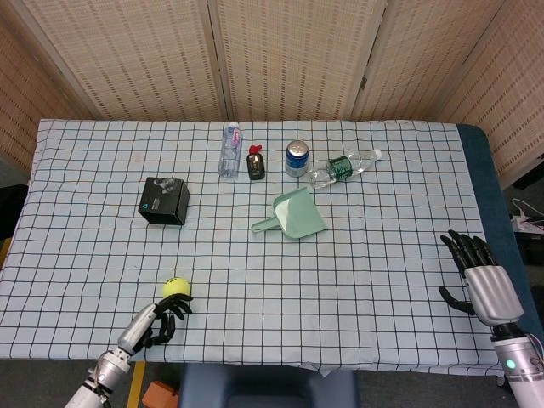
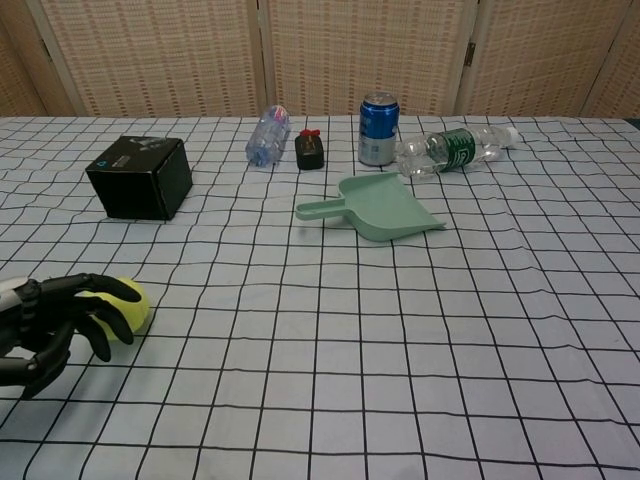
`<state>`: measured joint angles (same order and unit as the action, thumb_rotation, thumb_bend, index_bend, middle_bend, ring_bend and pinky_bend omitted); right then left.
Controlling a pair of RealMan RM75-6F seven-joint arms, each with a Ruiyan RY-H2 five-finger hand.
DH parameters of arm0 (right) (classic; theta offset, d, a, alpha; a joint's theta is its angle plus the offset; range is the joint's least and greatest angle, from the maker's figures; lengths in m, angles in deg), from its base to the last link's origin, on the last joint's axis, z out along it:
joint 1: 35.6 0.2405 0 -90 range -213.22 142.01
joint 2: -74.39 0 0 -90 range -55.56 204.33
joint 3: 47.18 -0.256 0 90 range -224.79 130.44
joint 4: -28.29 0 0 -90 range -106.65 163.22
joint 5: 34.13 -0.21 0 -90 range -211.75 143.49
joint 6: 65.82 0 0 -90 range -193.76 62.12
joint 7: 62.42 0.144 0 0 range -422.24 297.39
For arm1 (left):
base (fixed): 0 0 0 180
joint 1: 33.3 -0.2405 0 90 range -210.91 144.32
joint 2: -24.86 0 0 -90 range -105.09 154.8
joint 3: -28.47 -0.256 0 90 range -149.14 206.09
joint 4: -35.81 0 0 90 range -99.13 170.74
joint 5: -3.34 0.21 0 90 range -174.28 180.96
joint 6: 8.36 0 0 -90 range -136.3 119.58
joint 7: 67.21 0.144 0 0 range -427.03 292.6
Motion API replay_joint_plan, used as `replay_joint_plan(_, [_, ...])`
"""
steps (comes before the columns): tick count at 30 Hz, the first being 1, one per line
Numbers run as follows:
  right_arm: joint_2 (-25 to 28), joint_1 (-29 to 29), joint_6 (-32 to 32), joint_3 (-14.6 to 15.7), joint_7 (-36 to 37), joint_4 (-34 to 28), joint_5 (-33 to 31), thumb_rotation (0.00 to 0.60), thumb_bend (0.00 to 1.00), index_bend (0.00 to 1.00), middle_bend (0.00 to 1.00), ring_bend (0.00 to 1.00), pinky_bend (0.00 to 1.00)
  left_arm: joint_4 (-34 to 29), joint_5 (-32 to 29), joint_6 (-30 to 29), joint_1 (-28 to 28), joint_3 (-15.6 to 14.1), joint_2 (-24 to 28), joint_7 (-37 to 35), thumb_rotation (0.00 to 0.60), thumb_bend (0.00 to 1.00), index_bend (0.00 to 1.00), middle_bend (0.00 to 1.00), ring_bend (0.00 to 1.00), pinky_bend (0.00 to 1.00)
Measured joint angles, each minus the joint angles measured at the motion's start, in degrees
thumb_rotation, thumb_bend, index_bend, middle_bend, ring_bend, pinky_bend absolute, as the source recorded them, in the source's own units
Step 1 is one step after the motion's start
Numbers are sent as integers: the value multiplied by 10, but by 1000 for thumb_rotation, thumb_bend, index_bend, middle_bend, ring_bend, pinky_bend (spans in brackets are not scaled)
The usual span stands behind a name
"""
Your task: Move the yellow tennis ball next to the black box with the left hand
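Note:
The yellow tennis ball [image 1: 176,286] [image 2: 130,299] rests on the checked cloth near the front left edge. My left hand [image 1: 157,321] [image 2: 50,320] is right at it from the near side. Its spread fingers [image 2: 105,291] reach over the ball's top and front and hide part of it, without closing around it. The black box [image 1: 164,201] [image 2: 140,177] stands well beyond the ball, slightly to the left. My right hand [image 1: 480,276] hovers open at the table's right edge, holding nothing, and shows only in the head view.
A green dustpan [image 1: 293,214] [image 2: 385,208] lies mid-table. Behind it stand a blue can [image 1: 297,158] [image 2: 379,128], a lying green-label bottle [image 1: 342,167] [image 2: 455,148], a clear bottle [image 1: 229,150] [image 2: 266,136] and a small black object [image 1: 255,163] [image 2: 309,149].

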<state>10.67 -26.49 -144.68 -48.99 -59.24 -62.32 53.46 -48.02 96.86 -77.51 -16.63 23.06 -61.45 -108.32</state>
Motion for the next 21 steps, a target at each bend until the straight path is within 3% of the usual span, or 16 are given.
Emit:
replay_joint_plan(12, [-2, 1, 3, 2, -3, 1, 1, 600, 205, 22, 0, 0, 22, -37, -51, 11, -3, 12, -6, 34, 600, 737, 264, 372, 409, 742])
replay_joint_plan(21, [-2, 1, 2, 1, -1, 2, 0, 600, 205, 21, 0, 0, 22, -21, -83, 40, 8, 31, -26, 53, 600, 737, 264, 372, 409, 735])
